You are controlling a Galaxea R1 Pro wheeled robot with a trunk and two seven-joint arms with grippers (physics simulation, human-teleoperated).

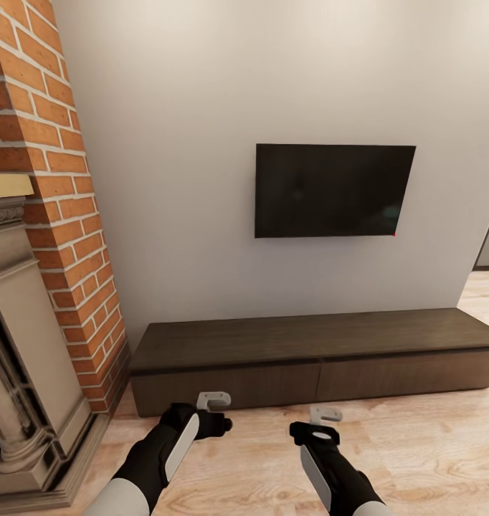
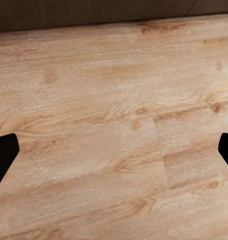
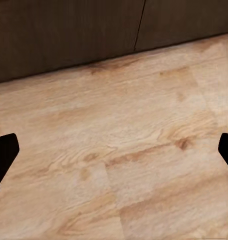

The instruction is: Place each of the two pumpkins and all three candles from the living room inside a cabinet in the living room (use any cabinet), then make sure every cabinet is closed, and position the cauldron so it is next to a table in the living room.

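The cabinet (image 1: 309, 351), a long low dark-brown unit, stands against the white wall ahead with both wide drawer fronts flush and shut. Its front also fills the far side of the right wrist view (image 3: 68, 35) and forms a thin dark strip in the left wrist view (image 2: 93, 12). My left gripper (image 1: 214, 401) and right gripper (image 1: 325, 414) hover over the wood floor just short of the cabinet's front. Both are open and empty, with fingertips (image 2: 3, 155) (image 3: 3, 155) wide apart. The pumpkins, candles, cauldron and table are out of view.
A brick fireplace (image 1: 51, 215) with a stone surround (image 1: 22, 373) juts out at the left, close to my left arm. A black TV (image 1: 333, 190) hangs on the wall above the cabinet. Light wood floor (image 1: 431, 444) stretches to the right.
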